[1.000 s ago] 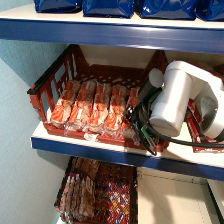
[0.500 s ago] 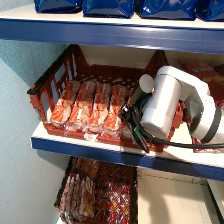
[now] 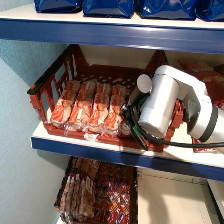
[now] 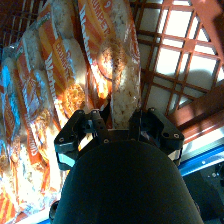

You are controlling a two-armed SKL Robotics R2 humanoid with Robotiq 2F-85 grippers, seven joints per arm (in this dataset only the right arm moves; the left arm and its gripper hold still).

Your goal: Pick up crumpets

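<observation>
- Right arm: over the past second the white arm has swung leftward and down into the red-brown slatted plastic crate on the middle shelf; it now covers the crate's right part. Judged meaning: the reach is nearly done and the grasp is the step in hand.
- Right gripper: black, two-fingered, hidden behind the arm in the head view. In the wrist view its fingers stand parted on either side of the near end of one pack, not yet pressed onto it; nothing is lifted.
- Target item: long narrow clear-plastic pack of stacked tan crumpets with orange-red and white label, the rightmost of the row, lying flat on the crate floor with its end between the fingers.
- Crate contents: a row of like crumpet packs side by side, touching, lengthwise front to back; the crate's right side beyond the target shows bare lattice floor in the wrist view.
- Top blue shelf: glossy dark blue bags in a row.
- Lower level: a second crate holding patterned red packets; contents not identifiable.
- Risk, judged: neighbouring pack lies just beside the left finger and could be nudged or pinched on closing.
</observation>
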